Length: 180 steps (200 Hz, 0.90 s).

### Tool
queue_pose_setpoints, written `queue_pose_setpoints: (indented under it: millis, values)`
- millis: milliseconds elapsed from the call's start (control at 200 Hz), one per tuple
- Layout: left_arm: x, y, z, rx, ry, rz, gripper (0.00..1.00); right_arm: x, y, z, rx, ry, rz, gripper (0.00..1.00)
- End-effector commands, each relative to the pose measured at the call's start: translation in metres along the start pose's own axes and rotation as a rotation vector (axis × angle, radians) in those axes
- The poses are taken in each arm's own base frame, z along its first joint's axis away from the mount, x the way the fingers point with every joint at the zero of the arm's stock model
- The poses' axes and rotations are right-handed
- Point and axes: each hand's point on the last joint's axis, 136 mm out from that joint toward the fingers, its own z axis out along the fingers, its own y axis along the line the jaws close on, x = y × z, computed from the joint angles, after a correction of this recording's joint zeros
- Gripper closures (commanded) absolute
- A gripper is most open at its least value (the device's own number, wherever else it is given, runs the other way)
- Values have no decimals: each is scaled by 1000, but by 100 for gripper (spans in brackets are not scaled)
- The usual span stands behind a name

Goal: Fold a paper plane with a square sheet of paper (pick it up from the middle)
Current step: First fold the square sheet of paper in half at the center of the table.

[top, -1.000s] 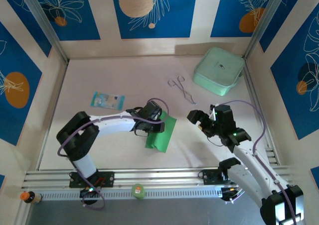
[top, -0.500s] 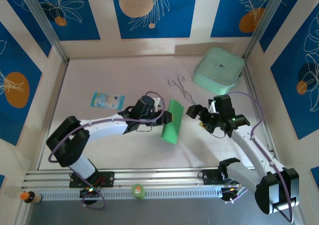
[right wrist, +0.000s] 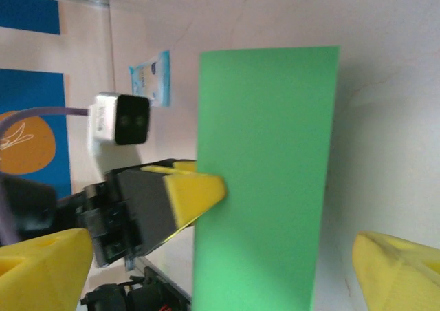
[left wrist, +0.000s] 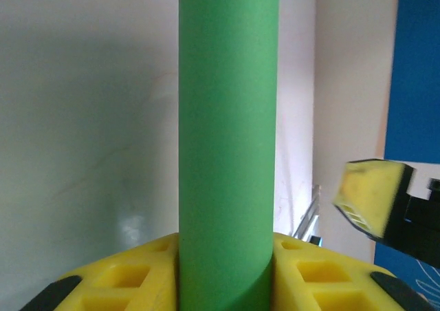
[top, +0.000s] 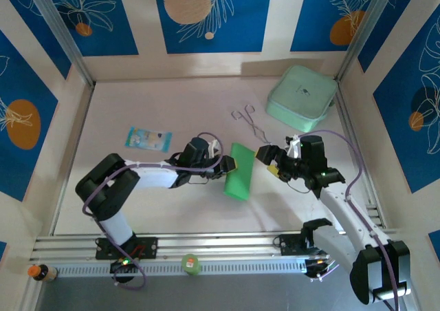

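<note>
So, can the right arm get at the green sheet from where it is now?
Probably yes: the right gripper faces the green sheet with its jaws open and nothing between them. The left gripper pinches one edge, leaving the rest free.

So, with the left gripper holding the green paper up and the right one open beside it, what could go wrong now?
1. The left gripper pinches the square sheet of paper near one edge, and the sheet looks bowed between its pads, so it may slip or take a stray crease.
2. The right gripper stands open very near, and a left finger lies against the sheet. Closing there could strike that finger.
</note>
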Motion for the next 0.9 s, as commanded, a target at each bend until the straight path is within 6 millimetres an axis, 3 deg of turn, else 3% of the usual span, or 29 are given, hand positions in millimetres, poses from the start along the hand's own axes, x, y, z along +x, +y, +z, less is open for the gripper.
queue_pose_setpoints:
  millis: [0, 150, 350, 685, 895]
  values:
    - [-4, 16, 2, -9, -2, -43, 65, 7, 1, 6, -47, 27, 4, 6]
    - [1, 37, 4, -51, 8, -61, 65, 12, -5, 11, -51, 29, 37, 11]
    - [8, 65, 4, -113, 6, -102, 63, 26, 6, 19, -49, 100, -34, 13]
    - [-4, 70, -14, -138, -126, -86, 65, 41, 0, 37, 20, 158, -39, 14]
    - [-4, 70, -11, -146, -121, -78, 63, 44, -1, 40, 40, 171, -57, 14]
